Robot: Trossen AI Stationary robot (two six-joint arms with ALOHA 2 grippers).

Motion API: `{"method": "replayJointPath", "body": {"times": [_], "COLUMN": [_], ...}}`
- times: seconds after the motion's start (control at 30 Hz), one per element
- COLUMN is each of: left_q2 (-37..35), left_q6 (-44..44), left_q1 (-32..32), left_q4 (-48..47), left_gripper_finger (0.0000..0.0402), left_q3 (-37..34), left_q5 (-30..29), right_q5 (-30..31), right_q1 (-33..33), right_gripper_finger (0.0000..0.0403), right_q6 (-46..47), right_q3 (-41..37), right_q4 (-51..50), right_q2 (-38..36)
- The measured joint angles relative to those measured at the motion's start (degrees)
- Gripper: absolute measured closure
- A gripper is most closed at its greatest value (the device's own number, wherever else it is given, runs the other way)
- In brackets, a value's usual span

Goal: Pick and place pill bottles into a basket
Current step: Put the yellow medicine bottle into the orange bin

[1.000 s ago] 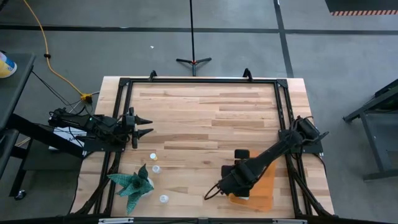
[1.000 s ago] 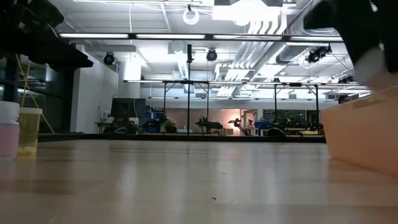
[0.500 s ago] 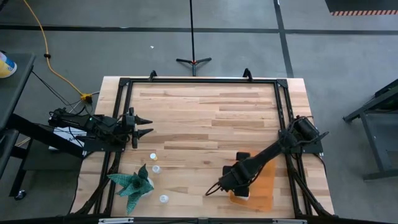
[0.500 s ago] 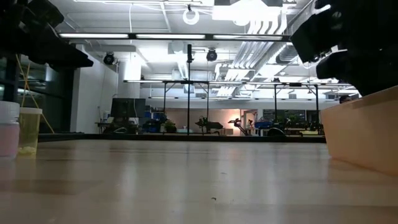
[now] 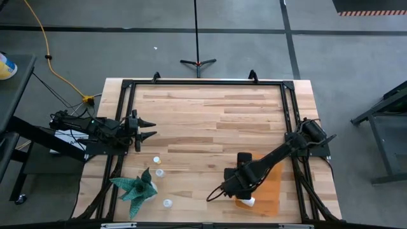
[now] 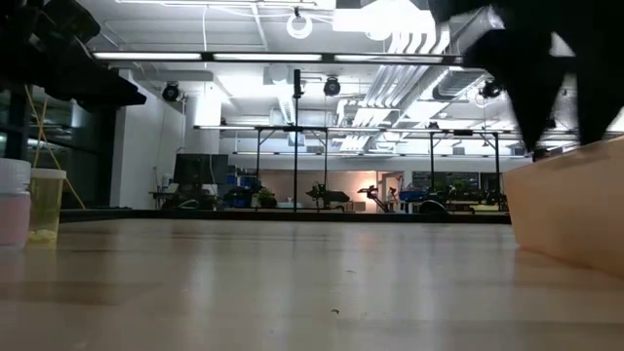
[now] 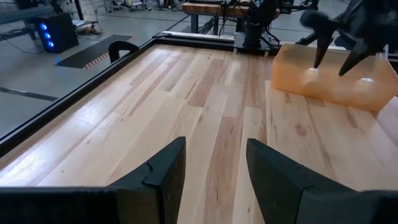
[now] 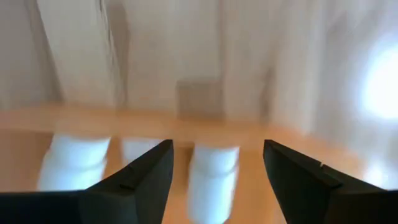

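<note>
The orange basket (image 5: pixel 267 187) stands at the table's near right. Two white pill bottles (image 8: pixel 210 177) lie in it, one showing in the high view (image 5: pixel 248 201). My right gripper (image 5: pixel 236 189) hangs open and empty just above the basket's left end, fingers spread (image 7: pixel 333 56). Three more bottles stand on their bases at the near left (image 5: pixel 156 159), (image 5: pixel 159 172), (image 5: pixel 167 203); two of them show in the low view (image 6: pixel 14 200). My left gripper (image 5: pixel 150 127) waits open at the table's left edge.
A spiky green plant-like object (image 5: pixel 135 186) sits at the near left corner beside the standing bottles. A black frame (image 5: pixel 203 81) runs around the tabletop. The wide middle of the wooden table (image 5: pixel 216 127) holds nothing.
A second ago the low view showed a white bottle under my right gripper above the basket. Now its fingers stand spread and empty there, and the bottle lies in the basket. The gripper has stayed over the basket's left end.
</note>
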Motion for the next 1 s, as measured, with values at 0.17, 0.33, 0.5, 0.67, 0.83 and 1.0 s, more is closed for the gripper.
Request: {"method": "replayJointPath", "body": {"times": [0.17,0.33,0.5,0.67,0.83,1.0], "left_q2": [0.00,-0.02,0.00,0.00,0.00,-0.01], "left_q6": [0.00,0.00,-0.42,-0.83,-1.00,-1.07], "left_q1": [0.01,0.00,0.00,0.01,0.00,0.00], "left_q4": [-0.01,-0.12,-0.07,0.13,0.20,0.00], "left_gripper_finger": [0.0199,0.0199,0.0199,0.0199,0.0199,0.0199], "left_q3": [0.00,0.00,0.00,0.00,0.00,0.00], "left_q5": [0.05,0.05,0.03,0.01,-0.01,-0.20], "right_q5": [18.19,27.14,21.01,6.77,-8.86,-14.54], "right_q1": [3.24,5.48,2.78,-7.38,-23.32,-33.04], "right_gripper_finger": [0.0178,0.0200,0.0224,0.0249,0.0272,0.0285], "right_q6": [-3.29,-12.50,-26.57,-34.53,-36.55,-40.53], "right_q3": [-0.32,-11.48,-32.45,-54.50,-65.32,-67.23], "right_q4": [6.18,27.92,63.54,98.21,117.73,111.98], "right_q2": [-5.98,-17.10,-28.35,-34.04,-34.46,-41.09]}}
